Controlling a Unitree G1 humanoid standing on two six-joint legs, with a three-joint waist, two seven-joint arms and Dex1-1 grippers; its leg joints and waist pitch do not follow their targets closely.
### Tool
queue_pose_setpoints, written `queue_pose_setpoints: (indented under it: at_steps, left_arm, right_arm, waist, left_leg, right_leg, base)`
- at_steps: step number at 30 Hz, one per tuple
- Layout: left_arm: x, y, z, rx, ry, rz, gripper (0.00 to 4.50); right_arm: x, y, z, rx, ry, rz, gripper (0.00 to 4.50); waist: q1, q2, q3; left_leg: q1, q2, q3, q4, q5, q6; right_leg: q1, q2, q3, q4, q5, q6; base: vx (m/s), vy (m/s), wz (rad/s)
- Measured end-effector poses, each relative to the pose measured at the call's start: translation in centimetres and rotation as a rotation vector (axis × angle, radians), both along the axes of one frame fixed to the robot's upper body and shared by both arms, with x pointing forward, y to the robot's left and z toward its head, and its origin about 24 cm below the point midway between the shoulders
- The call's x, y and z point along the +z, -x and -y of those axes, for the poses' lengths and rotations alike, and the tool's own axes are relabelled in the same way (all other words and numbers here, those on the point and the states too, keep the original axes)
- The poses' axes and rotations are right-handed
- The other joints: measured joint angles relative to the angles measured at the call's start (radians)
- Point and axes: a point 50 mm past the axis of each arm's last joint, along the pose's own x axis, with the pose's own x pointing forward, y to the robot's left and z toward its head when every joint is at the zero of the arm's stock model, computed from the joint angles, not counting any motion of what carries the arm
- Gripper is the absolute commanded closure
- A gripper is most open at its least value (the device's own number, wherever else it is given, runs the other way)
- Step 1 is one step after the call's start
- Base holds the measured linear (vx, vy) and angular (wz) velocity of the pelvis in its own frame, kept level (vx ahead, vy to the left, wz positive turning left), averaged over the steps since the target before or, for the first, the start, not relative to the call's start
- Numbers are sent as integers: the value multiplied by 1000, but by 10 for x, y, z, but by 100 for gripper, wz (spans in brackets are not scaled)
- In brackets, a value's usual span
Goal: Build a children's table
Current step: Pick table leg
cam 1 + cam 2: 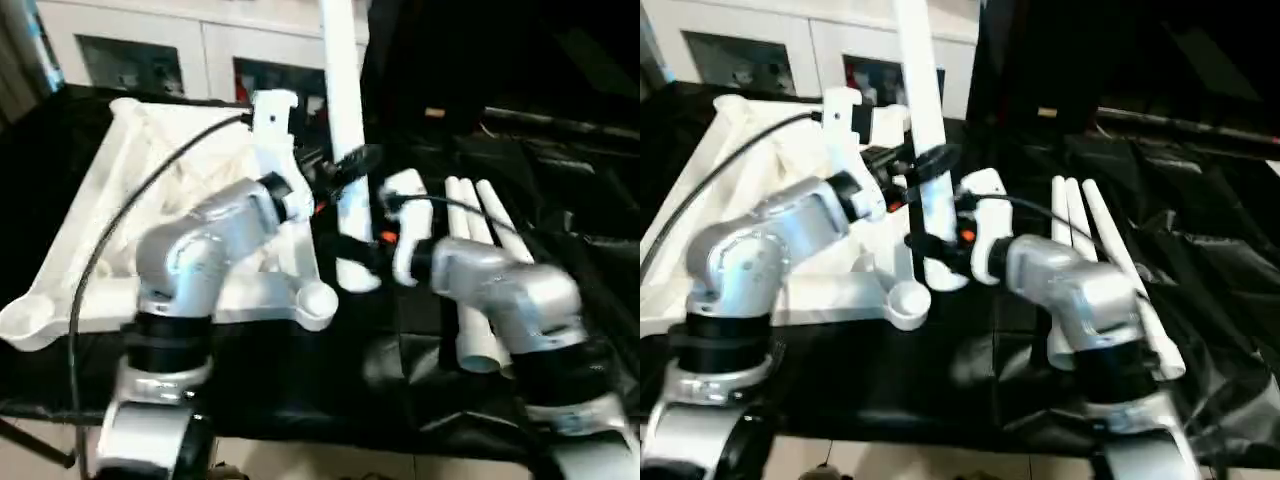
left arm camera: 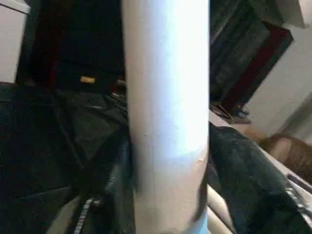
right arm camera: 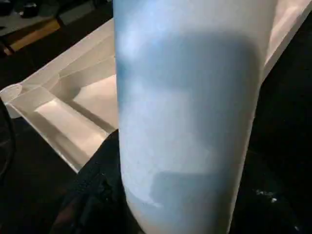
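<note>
The children's table top (image 1: 110, 210) lies upside down on the black table, ribbed underside up. One white leg (image 1: 338, 80) stands upright just right of the top's near corner socket (image 1: 318, 300). My right gripper (image 1: 352, 255) is shut on the leg's lower part. My left gripper (image 1: 347, 163) is at the leg higher up. In the left wrist view the leg (image 2: 165, 97) runs up the middle. In the right wrist view the leg (image 3: 185, 107) stands in front of the top's rim (image 3: 58, 112). Three more legs (image 1: 478, 290) lie side by side at the right.
The black-draped work table (image 1: 300, 390) carries everything; its front edge runs below my forearms. A white cabinet with glass doors (image 1: 130, 50) stands behind. Dark crumpled sheeting (image 1: 570, 180) covers the far right. A black cable (image 1: 110, 240) loops over my left arm.
</note>
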Motion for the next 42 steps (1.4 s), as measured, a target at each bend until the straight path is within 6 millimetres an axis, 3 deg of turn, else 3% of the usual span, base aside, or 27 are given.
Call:
queue_pose_setpoints:
  at_steps: [6, 13, 14, 15, 22, 30, 42]
  left_arm:
    - [1, -1, -4, 29, 38, -11, 255]
    - [4, -3, -7, 38, 53, 14, 265]
    - [5, -3, -8, 33, 53, 28, 265]
    - [6, -2, -9, 23, 50, 44, 265]
    - [8, 3, -8, -107, -22, 105, 265]
    - [12, 14, 0, -266, -54, 158, 265]
    - [20, 26, 8, -398, 10, 184, 265]
  right_arm:
    - [4, -2, -6, -7, 11, 32, 250]
    - [7, -5, -7, -13, 24, 76, 250]
    - [8, -5, -6, -9, 20, 91, 194]
    - [10, -5, -5, -1, 13, 104, 180]
    - [17, -3, 11, 97, -36, 110, 131]
    - [25, 5, 37, 239, -56, 58, 128]
    - [25, 13, 33, 353, -59, 28, 128]
  waist:
    - [5, 0, 0]
    - [3, 0, 0]
    - [3, -1, 0]
    - [3, -1, 0]
    - [6, -2, 1]
    - [4, -3, 1]
    - [5, -5, 0]
  left_leg:
    - [0, 0, 0, 0, 0, 0]
    - [0, 0, 0, 0, 0, 0]
    - [0, 0, 0, 0, 0, 0]
    - [0, 0, 0, 0, 0, 0]
    - [-1, 0, 0, 0, 0, 0]
    - [0, 0, 0, 0, 0, 1]
    - [0, 0, 0, 0, 0, 1]
  right_leg:
    - [1, 0, 0, -1, -1, 2]
    - [1, 0, 0, -1, -1, 2]
    - [0, 0, 0, -1, -1, 2]
    - [0, 0, 0, -1, -1, 2]
    - [1, 0, 0, -1, -1, 2]
    - [1, 0, 0, -1, 0, 1]
    - [1, 0, 0, 0, 0, 1]
  base:
    - [0, 0, 0]
    - [0, 0, 0]
    - [0, 0, 0]
    - [0, 0, 0]
    - [0, 0, 0]
    - [0, 0, 0]
    - [0, 0, 0]
